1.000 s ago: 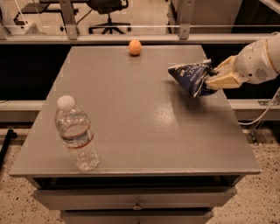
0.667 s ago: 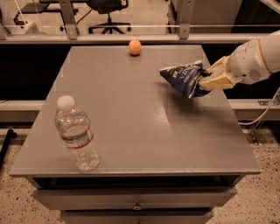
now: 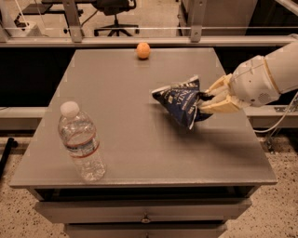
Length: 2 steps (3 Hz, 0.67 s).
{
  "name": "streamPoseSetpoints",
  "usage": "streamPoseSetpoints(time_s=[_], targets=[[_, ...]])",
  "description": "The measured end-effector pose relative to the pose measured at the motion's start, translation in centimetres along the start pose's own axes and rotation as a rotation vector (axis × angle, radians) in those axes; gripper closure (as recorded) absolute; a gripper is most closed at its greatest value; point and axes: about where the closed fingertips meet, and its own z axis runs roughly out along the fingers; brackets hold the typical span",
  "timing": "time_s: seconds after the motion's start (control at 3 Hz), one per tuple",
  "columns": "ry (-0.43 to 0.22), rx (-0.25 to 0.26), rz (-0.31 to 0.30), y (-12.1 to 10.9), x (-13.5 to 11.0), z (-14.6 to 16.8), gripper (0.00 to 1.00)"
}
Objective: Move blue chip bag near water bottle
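The blue chip bag (image 3: 179, 100), dark navy with white lettering, hangs in the air just above the middle right of the grey table (image 3: 135, 153). My gripper (image 3: 207, 100) comes in from the right and is shut on the bag's right end with its cream fingers (image 3: 222, 106). The water bottle (image 3: 81, 142), clear with a white cap and a red-and-white label band, stands upright near the table's front left corner, well to the left of the bag.
A small orange ball (image 3: 143, 50) lies near the table's back edge. A glass partition rail (image 3: 139, 41) runs behind the table, with an office chair (image 3: 114, 14) beyond. Drawers (image 3: 144, 216) sit under the table front.
My gripper has carried the blue chip bag leftward and toward the front of the table, closer to the water bottle. The bottle and the orange ball have not moved.
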Motion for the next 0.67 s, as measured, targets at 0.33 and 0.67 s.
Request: streamPoseSetpoints(time_s=[0.33,0.67], targets=[[-0.016,-0.031,-0.029,3.0,-0.7,1.4,1.0],[-0.05,-0.058,-0.046,4.9,-1.5,3.3,1.0]])
